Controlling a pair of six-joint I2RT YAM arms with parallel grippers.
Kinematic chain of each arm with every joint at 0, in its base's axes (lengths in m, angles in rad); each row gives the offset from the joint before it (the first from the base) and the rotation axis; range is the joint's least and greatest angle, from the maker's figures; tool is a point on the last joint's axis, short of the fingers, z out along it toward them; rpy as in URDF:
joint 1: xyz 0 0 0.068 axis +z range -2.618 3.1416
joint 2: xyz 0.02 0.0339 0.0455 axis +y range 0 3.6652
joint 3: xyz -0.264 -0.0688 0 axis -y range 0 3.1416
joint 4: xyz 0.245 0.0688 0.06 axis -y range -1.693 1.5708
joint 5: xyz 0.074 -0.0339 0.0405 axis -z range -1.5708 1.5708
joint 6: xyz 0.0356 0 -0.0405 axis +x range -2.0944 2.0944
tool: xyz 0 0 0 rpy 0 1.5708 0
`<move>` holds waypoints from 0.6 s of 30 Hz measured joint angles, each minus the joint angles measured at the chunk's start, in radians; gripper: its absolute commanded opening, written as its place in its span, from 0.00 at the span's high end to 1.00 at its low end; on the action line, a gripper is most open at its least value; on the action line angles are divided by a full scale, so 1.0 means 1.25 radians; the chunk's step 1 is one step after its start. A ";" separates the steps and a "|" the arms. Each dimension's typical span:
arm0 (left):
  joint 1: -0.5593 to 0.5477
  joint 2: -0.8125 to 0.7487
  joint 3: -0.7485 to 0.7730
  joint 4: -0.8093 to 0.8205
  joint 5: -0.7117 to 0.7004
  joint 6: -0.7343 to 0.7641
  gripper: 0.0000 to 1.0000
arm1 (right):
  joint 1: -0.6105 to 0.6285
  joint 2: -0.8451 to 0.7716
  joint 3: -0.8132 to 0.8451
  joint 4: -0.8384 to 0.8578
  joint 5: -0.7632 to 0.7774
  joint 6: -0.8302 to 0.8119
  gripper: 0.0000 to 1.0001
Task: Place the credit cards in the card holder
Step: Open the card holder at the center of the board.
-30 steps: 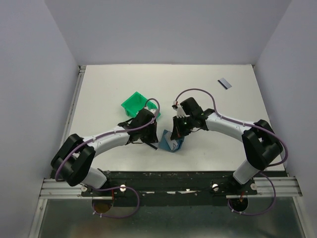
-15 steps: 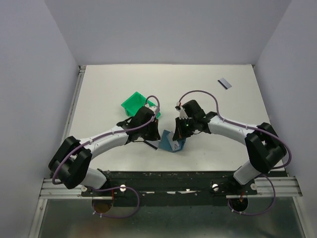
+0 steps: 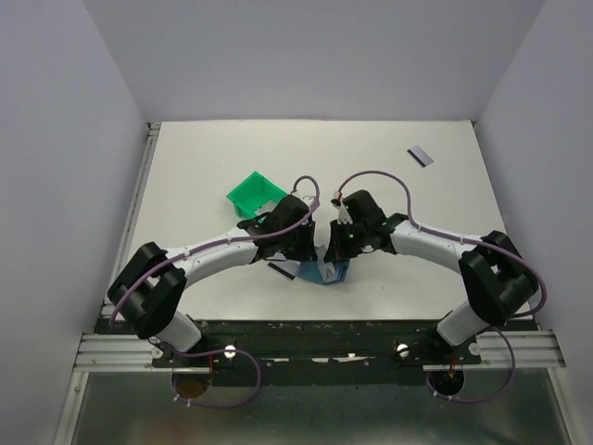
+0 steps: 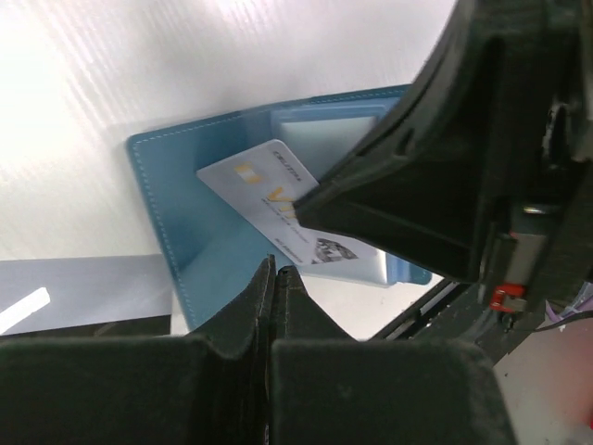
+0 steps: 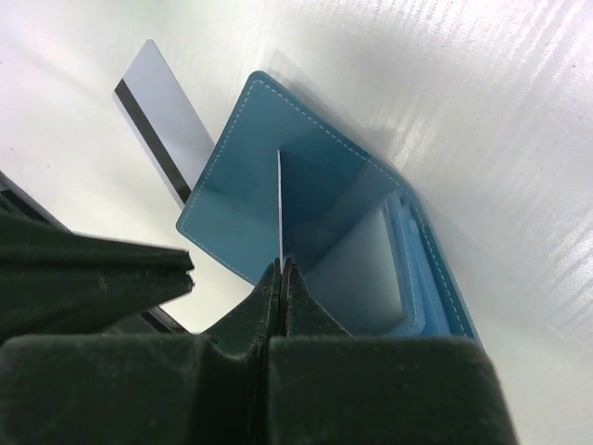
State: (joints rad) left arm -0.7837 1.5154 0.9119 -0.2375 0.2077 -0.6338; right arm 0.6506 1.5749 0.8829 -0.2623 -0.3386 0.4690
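Note:
The card holder (image 4: 190, 218) lies open on the table, slate-blue with a lighter inside, also seen under both grippers in the top view (image 3: 326, 273). My right gripper (image 5: 281, 266) is shut on a credit card (image 5: 279, 199), seen edge-on and standing over the open card holder (image 5: 236, 199). The left wrist view shows that card's printed white face (image 4: 264, 190). My left gripper (image 4: 275, 272) is shut with nothing between its fingers, its tip just above the card holder's near flap. A second credit card (image 5: 157, 116) lies flat just left of the card holder. A third credit card (image 3: 420, 157) lies far back right.
A green plastic bin (image 3: 253, 194) stands just behind the left arm's wrist. The two grippers are close together, tips nearly facing over the card holder. The table's near edge with the black arm rail (image 3: 306, 334) runs right below it.
My left gripper has moved right, up to the card holder beside the right gripper. The right gripper with its card has shifted slightly. The flat card left of the card holder has stayed visible.

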 measured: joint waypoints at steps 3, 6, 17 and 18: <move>-0.024 0.001 0.013 -0.013 -0.013 -0.014 1.00 | 0.000 -0.004 -0.008 0.006 0.015 0.004 1.00; -0.054 0.005 0.025 -0.031 -0.036 -0.031 1.00 | 0.000 -0.012 -0.013 0.007 0.028 0.005 1.00; -0.135 0.040 0.032 -0.050 -0.130 -0.122 1.00 | 0.000 -0.124 -0.023 -0.040 0.102 -0.005 1.00; -0.137 0.046 0.034 -0.051 -0.139 -0.129 1.00 | 0.000 -0.131 -0.023 -0.043 0.107 -0.005 1.00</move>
State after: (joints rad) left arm -0.9554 1.5734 0.9546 -0.3016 0.0338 -0.7948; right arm 0.6506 1.4113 0.8547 -0.3164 -0.2054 0.4625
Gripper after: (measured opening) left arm 0.024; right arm 0.009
